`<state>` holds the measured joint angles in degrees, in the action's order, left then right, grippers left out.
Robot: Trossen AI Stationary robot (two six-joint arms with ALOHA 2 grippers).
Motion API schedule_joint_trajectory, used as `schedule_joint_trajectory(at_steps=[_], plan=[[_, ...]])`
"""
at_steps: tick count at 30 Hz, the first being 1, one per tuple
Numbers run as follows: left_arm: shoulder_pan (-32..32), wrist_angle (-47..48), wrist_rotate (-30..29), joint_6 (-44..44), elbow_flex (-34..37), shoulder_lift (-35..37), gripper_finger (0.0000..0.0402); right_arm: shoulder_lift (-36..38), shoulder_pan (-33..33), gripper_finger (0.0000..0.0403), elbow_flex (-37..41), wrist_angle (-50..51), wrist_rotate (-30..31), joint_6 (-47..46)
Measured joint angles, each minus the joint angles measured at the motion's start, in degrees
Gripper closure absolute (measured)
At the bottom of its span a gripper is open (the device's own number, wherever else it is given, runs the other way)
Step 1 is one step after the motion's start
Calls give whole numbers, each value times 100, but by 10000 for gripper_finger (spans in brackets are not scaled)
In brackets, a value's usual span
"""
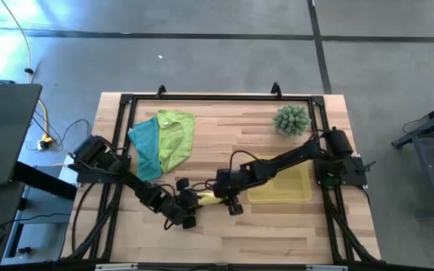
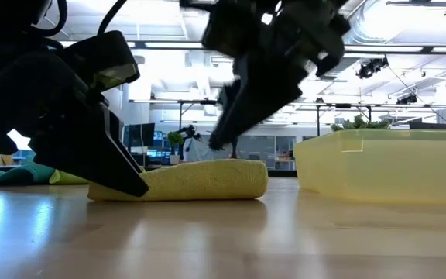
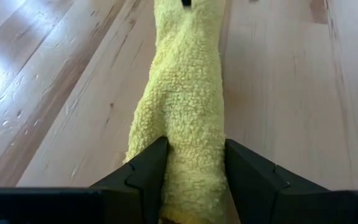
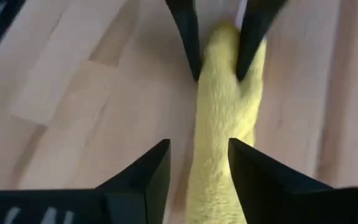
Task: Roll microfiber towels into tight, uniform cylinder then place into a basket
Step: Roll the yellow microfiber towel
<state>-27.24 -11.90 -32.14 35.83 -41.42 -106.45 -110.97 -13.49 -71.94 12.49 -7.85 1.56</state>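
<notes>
Left gripper (image 3: 194, 180) reaches low along the table front, jaws clamped on one end of the rolled yellow towel (image 2: 200, 180). Right gripper (image 4: 197, 165) hovers above the opposite end, jaws apart. The towel lies flat as a fuzzy cylinder on the wooden table (image 1: 224, 143), just beside the yellow basket (image 2: 385, 167). Room lighting overhead
</notes>
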Motion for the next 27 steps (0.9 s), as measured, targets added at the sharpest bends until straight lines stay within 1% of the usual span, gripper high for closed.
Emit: schedule_joint_trajectory(at_steps=[3,6,10,12,19,23,25,27], plan=[[0,-21,0,-2,1,-4,254,-13,-214,243,0,-286,536,596],[0,-30,-21,-2,3,-9,254,-198,-403,242,-6,-724,932,999],[-2,-15,-26,-2,3,-11,254,-515,-546,242,-9,-1143,1586,1200],[0,0,-24,0,3,-11,254,-639,-553,242,-10,-1236,1821,1241],[-2,-9,-28,0,5,-15,254,-952,-413,242,-29,-1274,1896,1030],[-14,-29,-29,6,5,-15,254,-1032,-317,243,-37,-1279,1872,538],[-47,-36,-31,5,8,48,254,-1044,-297,253,-45,-1194,1840,376],[-88,-14,-21,3,13,120,254,-1045,-287,273,-57,-1113,1824,268]])
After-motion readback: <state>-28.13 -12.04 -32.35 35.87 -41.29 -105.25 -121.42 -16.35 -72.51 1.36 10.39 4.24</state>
